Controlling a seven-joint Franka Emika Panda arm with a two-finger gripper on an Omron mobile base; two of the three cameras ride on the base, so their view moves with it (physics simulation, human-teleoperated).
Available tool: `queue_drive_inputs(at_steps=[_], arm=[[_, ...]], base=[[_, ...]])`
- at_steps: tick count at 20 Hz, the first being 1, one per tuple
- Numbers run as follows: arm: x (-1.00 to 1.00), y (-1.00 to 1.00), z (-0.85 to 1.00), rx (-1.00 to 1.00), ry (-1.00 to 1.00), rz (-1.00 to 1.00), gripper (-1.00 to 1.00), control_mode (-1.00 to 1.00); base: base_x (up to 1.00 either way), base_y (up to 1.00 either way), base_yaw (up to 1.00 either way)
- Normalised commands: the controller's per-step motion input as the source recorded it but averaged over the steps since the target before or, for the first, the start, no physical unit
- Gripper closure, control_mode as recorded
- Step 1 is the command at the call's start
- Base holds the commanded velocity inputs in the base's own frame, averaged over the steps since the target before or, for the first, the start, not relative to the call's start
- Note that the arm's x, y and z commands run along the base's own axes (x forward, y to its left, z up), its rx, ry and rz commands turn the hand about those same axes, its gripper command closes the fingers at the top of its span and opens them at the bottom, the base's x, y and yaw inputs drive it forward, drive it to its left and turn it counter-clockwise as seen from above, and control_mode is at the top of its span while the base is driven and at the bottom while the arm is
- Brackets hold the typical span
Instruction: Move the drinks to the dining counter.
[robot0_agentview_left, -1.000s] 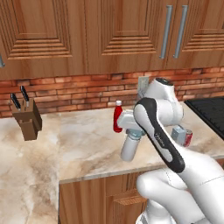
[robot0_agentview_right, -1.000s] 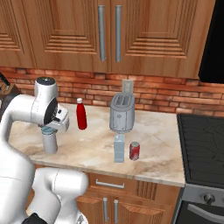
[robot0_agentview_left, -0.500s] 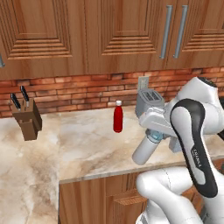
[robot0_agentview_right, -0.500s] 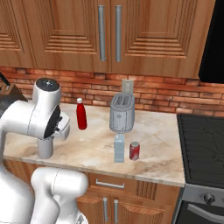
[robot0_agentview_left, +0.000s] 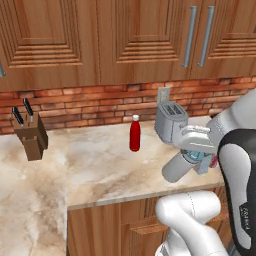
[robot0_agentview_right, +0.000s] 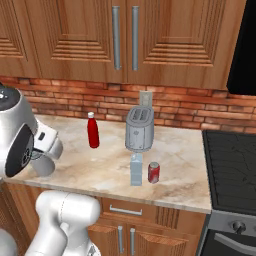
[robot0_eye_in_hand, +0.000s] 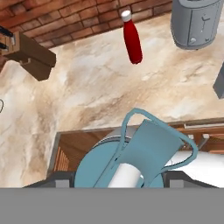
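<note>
The slim red bottle (robot0_agentview_left: 134, 133) (robot0_agentview_right: 93, 130) (robot0_eye_in_hand: 132, 38) stands upright near the brick wall, left of the silver toaster. In front of the toaster are the pale grey carton (robot0_agentview_right: 136, 169) (robot0_eye_in_hand: 220, 83) and, beside it, the small red soda can (robot0_agentview_right: 153, 172). My hand (robot0_agentview_left: 194, 139) hovers over the worktop's front edge, well short of the other three drinks. It looks down over my own arm, and its fingertips are hidden. A grey bottle with a teal lid shows in its grasp. The dining counter is out of view.
The toaster (robot0_agentview_left: 170, 122) (robot0_agentview_right: 139, 129) sits against the wall. A wooden knife block (robot0_agentview_left: 31, 135) (robot0_eye_in_hand: 33, 56) stands at the far left. A black stove (robot0_agentview_right: 232, 165) borders the worktop on the right. Wooden cabinets hang overhead.
My arm has swung away from the red bottle and folded back toward the worktop's front edge, the elbow now close to the cameras. The grey bottle has moved with my hand; the other drinks have not moved.
</note>
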Motion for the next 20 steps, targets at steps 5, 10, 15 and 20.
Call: queue_drive_inputs(at_steps=[5,10,15,20], arm=[[-0.49,-0.03,0.71,-0.05,-0.02,0.0,1.0,-1.0],[-0.56,0.0,0.48,-0.04,0.0,0.0,1.0,-1.0],[-0.32,-0.02,0.05,0.0,0.0,-0.01,1.0,1.0],[0.0,0.0,0.0,0.0,0.0,0.0,1.0,1.0]], base=[[0.0,0.0,0.0],[0.0,0.0,0.0],[-0.58,-0.14,-0.05],[-0.57,-0.66,-0.52]])
